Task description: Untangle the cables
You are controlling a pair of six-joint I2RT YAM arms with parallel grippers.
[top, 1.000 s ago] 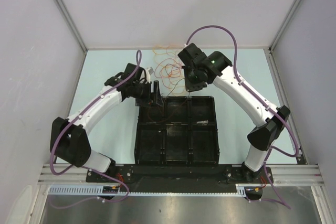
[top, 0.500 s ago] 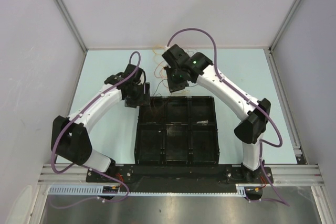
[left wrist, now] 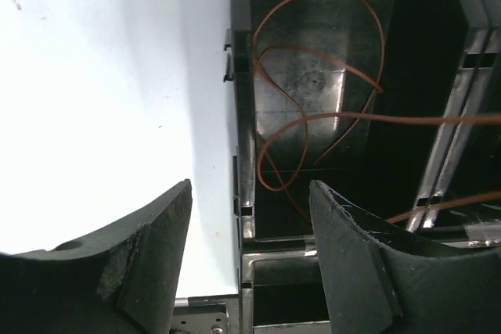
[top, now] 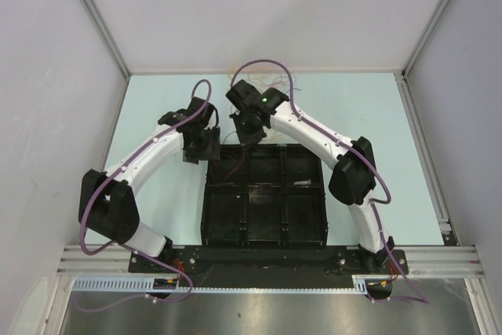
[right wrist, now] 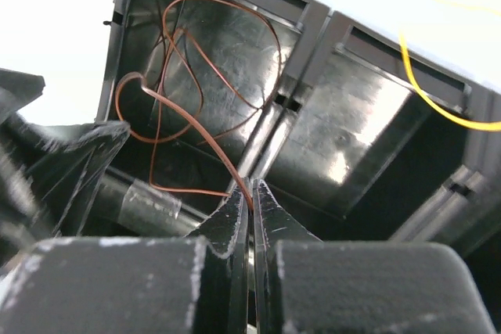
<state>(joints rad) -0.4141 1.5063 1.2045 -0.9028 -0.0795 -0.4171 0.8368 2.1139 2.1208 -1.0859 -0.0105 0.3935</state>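
My right gripper [top: 249, 132] [right wrist: 251, 187] is shut on a thin orange cable [right wrist: 185, 124] just above the black tray's far-left compartment. That cable loops loosely inside the compartment and also shows in the left wrist view [left wrist: 313, 119]. A yellow cable [right wrist: 427, 93] crosses the tray's far rim. My left gripper [top: 202, 147] [left wrist: 250, 189] is open and empty, straddling the tray's left wall [left wrist: 244, 154]. A small remnant of the cable tangle [top: 272, 81] lies at the back of the table, mostly hidden behind the right arm.
The black tray [top: 205, 217] with several compartments fills the middle of the table in front of the arm bases. One of my left fingers [right wrist: 63, 154] shows close to the right gripper. White walls enclose the table on three sides.
My right arm has swung left and toward the tray, carrying the orange cable from the back tangle over the far-left compartment. My left gripper has shifted slightly left to the tray's edge.
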